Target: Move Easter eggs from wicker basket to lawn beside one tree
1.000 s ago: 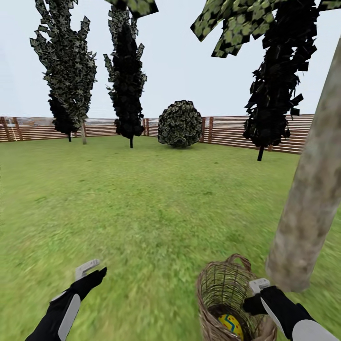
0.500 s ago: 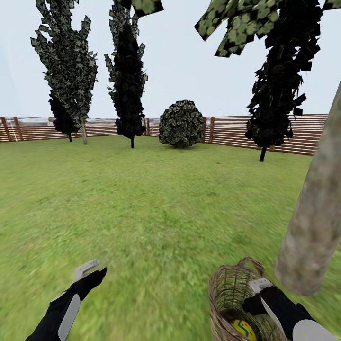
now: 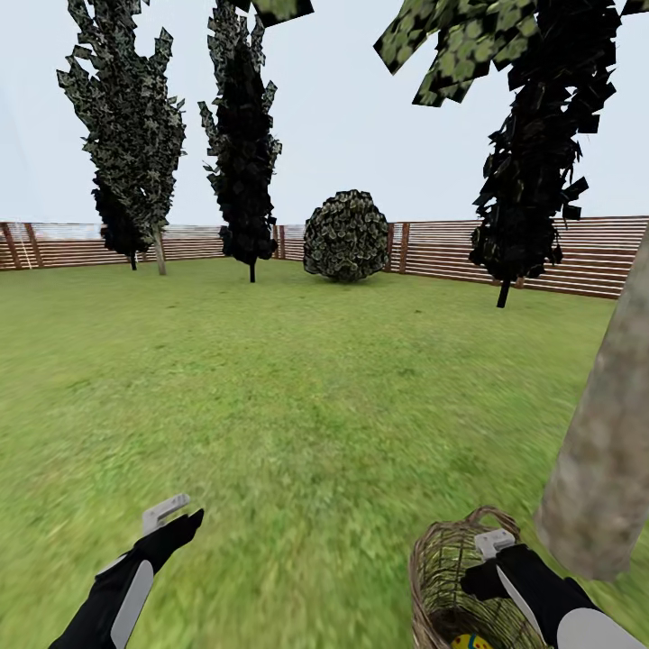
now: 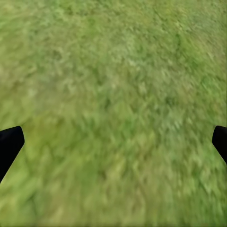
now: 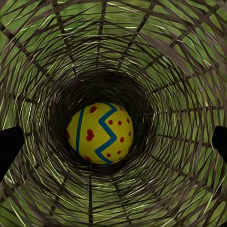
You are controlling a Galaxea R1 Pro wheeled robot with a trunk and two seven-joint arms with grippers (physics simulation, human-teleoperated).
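Right wrist view looks straight down the wicker basket: one yellow egg with a blue zigzag and red marks at the bottom. Head view catches just the egg's top sliver inside the basket. Right gripper over the basket rim, fingers wide apart, holding nothing. Left gripper wide open, empty, above blurry mottled lawn.
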